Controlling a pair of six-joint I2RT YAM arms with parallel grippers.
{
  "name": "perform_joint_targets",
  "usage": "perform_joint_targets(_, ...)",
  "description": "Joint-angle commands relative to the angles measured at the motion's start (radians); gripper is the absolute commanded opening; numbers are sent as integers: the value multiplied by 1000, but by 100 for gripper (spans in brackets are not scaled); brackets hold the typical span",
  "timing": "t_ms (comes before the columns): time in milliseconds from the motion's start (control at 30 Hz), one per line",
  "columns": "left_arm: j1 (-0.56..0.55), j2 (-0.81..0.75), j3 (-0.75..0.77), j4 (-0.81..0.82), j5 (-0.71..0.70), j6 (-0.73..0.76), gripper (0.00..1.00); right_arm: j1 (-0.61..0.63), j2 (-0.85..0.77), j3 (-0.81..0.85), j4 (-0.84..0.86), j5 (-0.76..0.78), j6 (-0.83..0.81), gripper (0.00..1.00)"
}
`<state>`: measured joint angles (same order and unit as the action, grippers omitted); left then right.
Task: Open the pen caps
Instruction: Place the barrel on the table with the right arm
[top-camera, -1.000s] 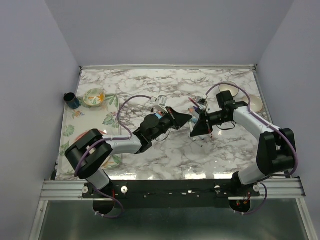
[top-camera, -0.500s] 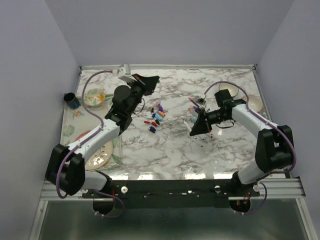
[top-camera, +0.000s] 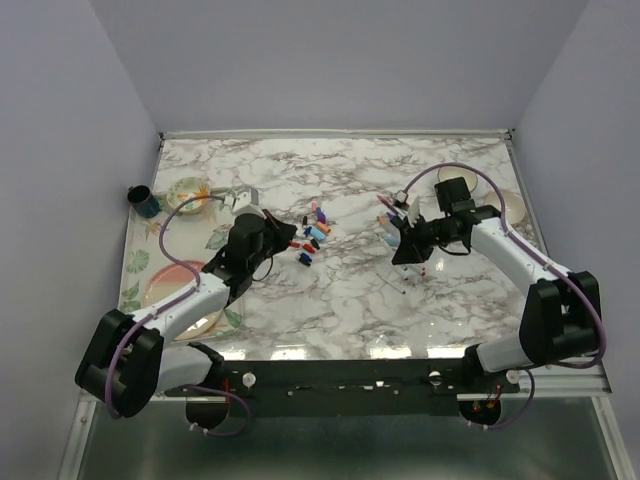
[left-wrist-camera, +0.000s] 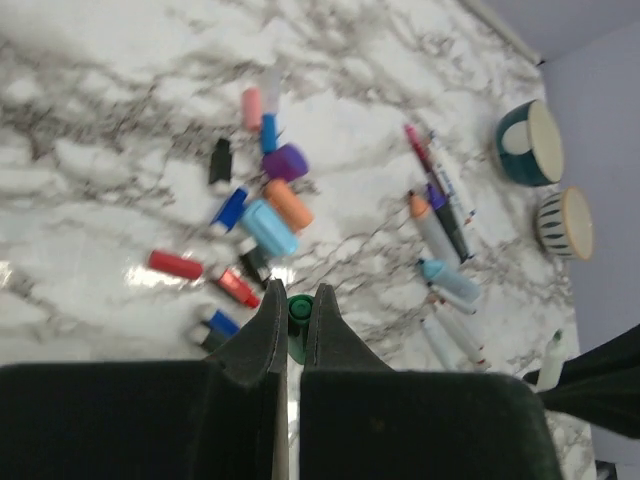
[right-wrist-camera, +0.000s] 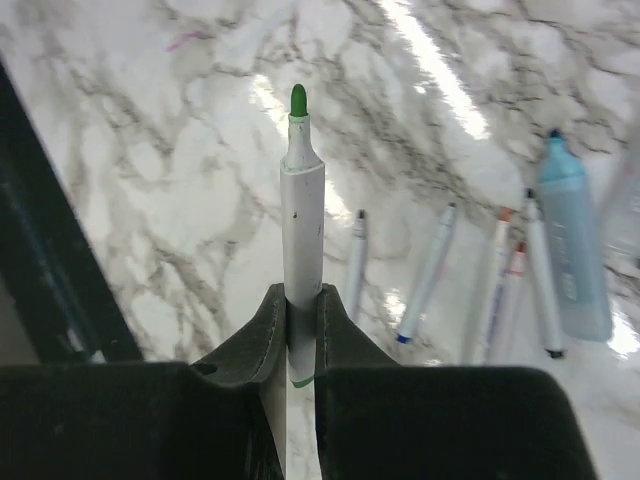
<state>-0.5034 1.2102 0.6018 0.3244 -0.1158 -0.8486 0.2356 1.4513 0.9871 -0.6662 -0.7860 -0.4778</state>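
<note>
Showing left pincer, clenched on small green plastic cap, swung back from right pincer to just beside scattered coloured plastic pen caps on marble tabletop; right pincer grasping white-barrelled green marker, tip bared, so judged one more pen opened.

Top view overhead; wrist views close, oblique; top, left wrist share pen caps

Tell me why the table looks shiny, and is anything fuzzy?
Top view: glare whitens the table's near edge. Right wrist view: a bright streak crosses the table; the pen in the right gripper is sharp, the pens behind soft. Left wrist view: the left gripper, pinching a green cap, is sharp, the table and caps behind blurred.
</note>
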Motion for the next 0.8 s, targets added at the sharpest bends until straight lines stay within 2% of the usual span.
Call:
perform_joint_targets(0,2,-83,-92,-131,11,-30,0,4,-16,-19,83,293,-16,4)
perform_joint_targets(167,2,-74,-180,-148,-16,-41,0,2,58,-15,91,402,-42,6)
perform_joint_targets(500,2,31,-218,-75,-21,-49,13,4,139,-2,70,416,-39,7)
perform_joint_targets(767,2,129,-188,-19,7,-60,20,4,188,4,48,415,-38,9)
